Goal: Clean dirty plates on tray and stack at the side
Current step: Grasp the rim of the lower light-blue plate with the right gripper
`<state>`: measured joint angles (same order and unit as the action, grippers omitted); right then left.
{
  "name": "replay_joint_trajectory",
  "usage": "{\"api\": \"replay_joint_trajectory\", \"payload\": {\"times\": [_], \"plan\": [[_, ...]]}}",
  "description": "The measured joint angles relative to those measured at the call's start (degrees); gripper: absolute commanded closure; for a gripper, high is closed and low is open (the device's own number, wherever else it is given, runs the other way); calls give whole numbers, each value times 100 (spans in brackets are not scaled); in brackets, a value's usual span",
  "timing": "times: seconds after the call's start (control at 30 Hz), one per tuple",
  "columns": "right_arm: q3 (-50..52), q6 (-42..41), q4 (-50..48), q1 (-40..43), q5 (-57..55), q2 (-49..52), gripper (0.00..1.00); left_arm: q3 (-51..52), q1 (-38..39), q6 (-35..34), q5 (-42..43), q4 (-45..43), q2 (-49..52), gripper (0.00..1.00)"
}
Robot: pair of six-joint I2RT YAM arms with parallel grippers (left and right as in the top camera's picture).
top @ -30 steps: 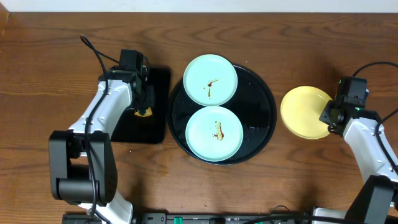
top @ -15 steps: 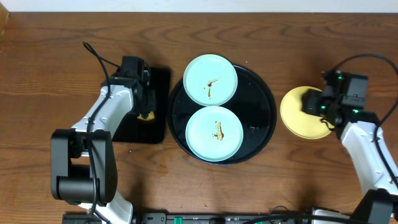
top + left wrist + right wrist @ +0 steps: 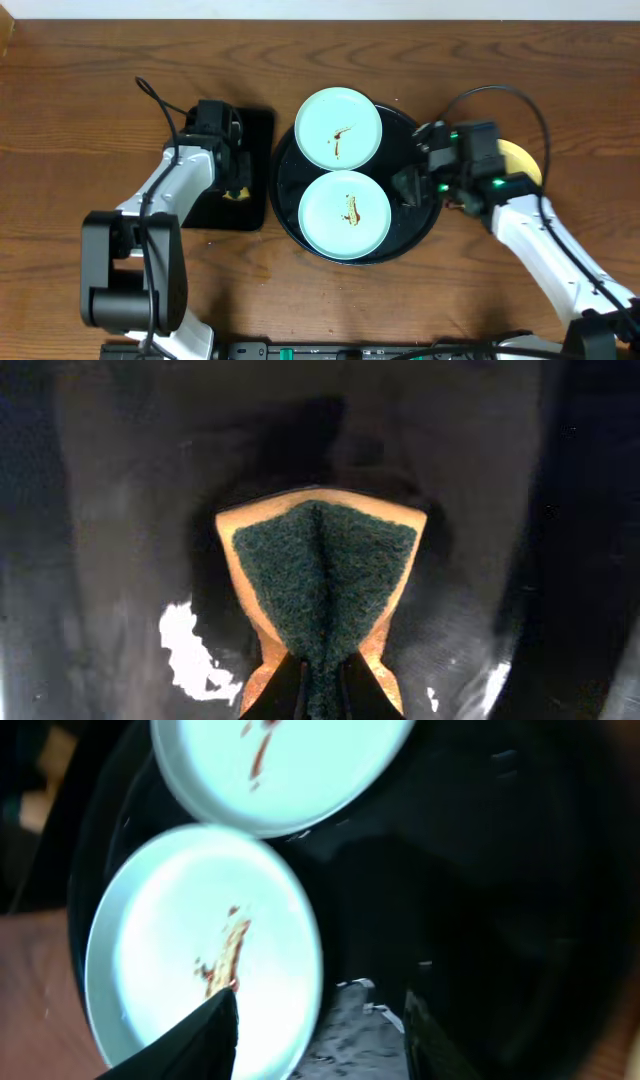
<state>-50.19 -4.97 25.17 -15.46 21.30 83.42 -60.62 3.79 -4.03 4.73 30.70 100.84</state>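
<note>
While the left gripper (image 3: 234, 172) stays where it was a second ago, over the rectangular black tray (image 3: 257, 128) at frame left, the right gripper (image 3: 408, 186) has swung away from the yellow plate (image 3: 523, 160) and now hangs over the right part of the round black tray (image 3: 287, 185). That plate has not moved; it lies on the wooden table (image 3: 100, 60) right of the round tray, mostly hidden by the right arm.

Both mint plates keep their places, flat and face up on the round tray. The upper mint plate (image 3: 339, 128) overhangs the rim at upper left, and the lower mint plate (image 3: 345, 214) lies directly below it, their rims meeting. The upper smear slants from upper right to lower left; the lower one runs nearly straight up the frame.

Seen from the right wrist, the fingers (image 3: 215, 1035) are partly open and empty above the lower plate's edge. The left wrist view shows the fingers pinched on a folded sponge (image 3: 322, 575), green side up, its crease running bottom to top.
</note>
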Motion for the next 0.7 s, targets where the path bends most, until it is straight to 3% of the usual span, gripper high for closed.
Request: {"api": "replay_joint_trajectory", "payload": {"times": [0.4, 0.7], "plan": [[0, -98, 26, -538, -450, 955, 54, 0, 0, -2, 326, 378, -933, 92], [-4, -343, -116, -664, -501, 1532, 89, 0, 0, 0, 439, 546, -933, 92]]}}
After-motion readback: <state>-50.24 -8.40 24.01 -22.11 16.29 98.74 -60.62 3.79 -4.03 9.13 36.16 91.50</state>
